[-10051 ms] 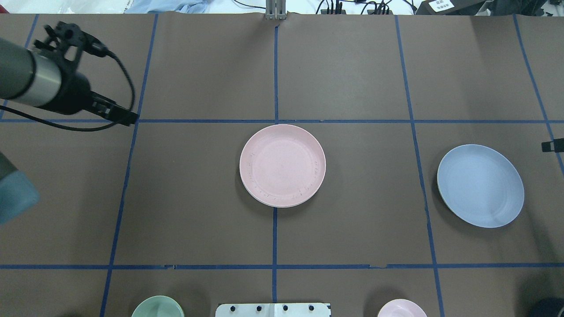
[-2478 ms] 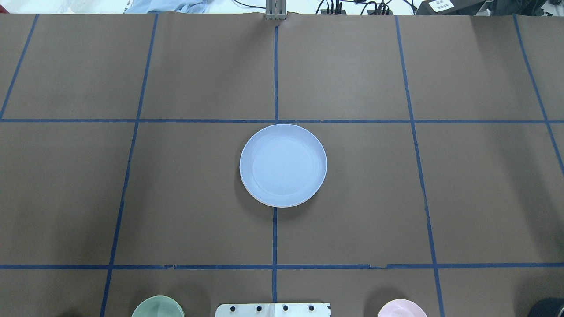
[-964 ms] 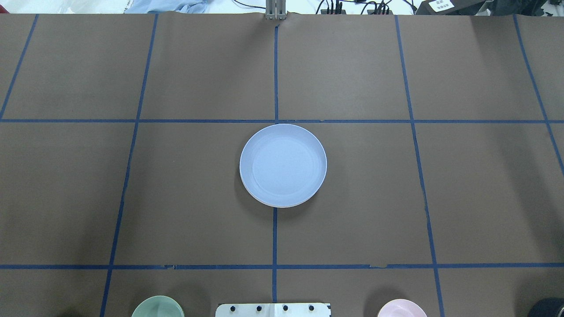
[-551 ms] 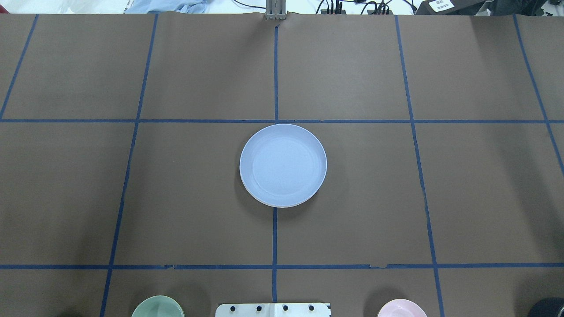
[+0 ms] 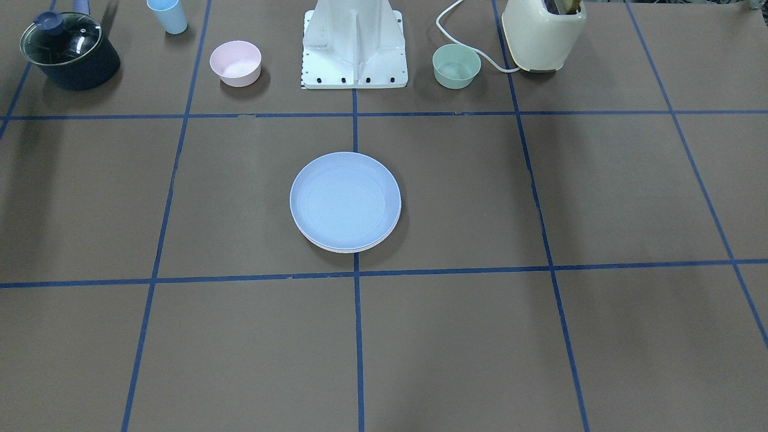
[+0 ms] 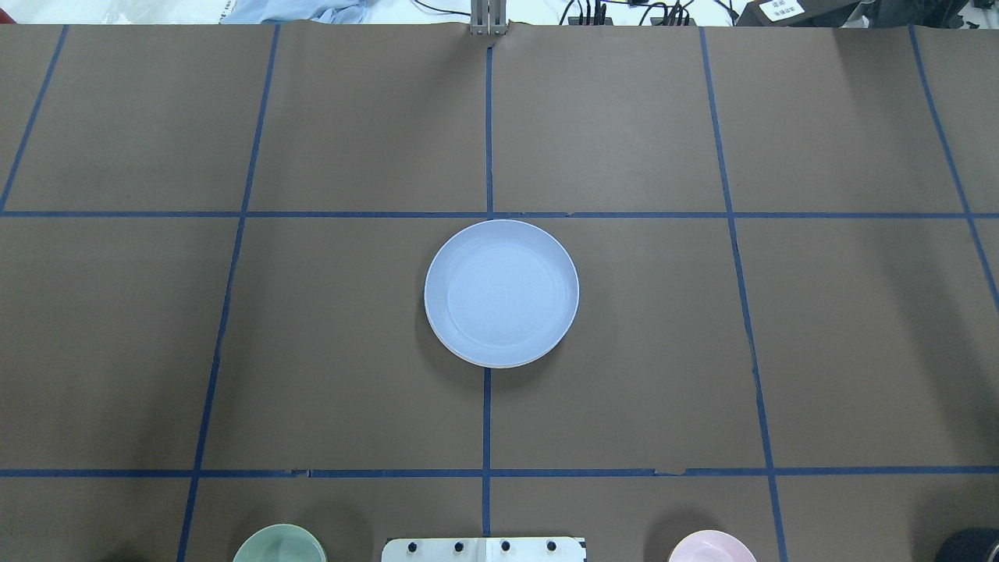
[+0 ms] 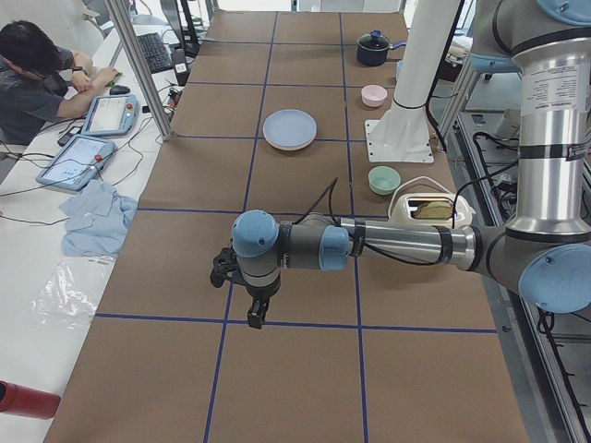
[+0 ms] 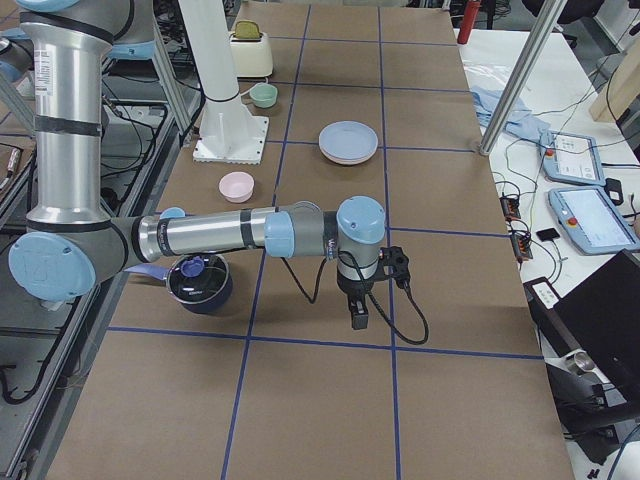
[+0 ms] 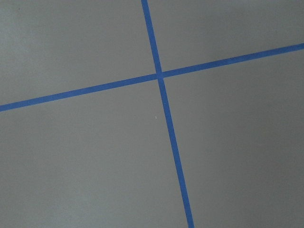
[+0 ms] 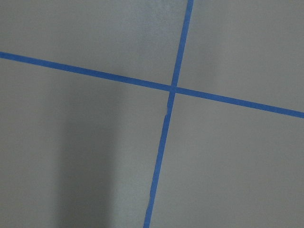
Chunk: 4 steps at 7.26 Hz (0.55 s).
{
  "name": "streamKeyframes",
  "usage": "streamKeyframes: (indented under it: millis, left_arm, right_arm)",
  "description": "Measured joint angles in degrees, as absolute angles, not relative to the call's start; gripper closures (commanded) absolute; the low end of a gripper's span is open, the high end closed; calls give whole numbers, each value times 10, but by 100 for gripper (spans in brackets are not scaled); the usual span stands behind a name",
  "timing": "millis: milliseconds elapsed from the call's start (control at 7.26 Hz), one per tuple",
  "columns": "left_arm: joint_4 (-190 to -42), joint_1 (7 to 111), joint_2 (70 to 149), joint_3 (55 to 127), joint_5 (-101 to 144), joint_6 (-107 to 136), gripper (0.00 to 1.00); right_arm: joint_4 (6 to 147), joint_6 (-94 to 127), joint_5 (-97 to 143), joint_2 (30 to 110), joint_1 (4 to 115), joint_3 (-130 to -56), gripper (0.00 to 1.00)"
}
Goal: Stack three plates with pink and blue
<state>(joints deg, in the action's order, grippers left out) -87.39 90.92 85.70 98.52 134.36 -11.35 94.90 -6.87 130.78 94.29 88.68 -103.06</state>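
Note:
The light blue plate (image 6: 501, 293) lies on top of a stack at the table's centre, and it also shows in the front view (image 5: 345, 198). Thin pale rims (image 5: 354, 248) of the plates beneath show at its edge. The pink and cream plates are otherwise hidden under it. My left gripper (image 7: 257, 314) hangs over bare table far from the stack. My right gripper (image 8: 359, 318) does the same at the other end. Both show only in the side views, so I cannot tell whether they are open or shut. The wrist views show only tape lines.
By the robot base (image 5: 354, 45) stand a small pink bowl (image 5: 235, 62) and a small green bowl (image 5: 456, 65). A cream toaster (image 5: 543, 33), a dark lidded pot (image 5: 69, 51) and a blue cup (image 5: 168, 15) stand further out.
Since ten seconds ago the blue plate has gone from the right side onto the pink plate at centre, and the left arm has left the overhead view. Nothing has moved in the last 2.5 seconds.

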Motion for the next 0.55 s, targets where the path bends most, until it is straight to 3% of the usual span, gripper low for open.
streamKeyframes:
  millis: [551]
  left_arm:
    - [-874, 910, 859, 990, 1341, -113, 0]
  right_arm:
    - [949, -69, 1308, 945, 887, -1029, 0]
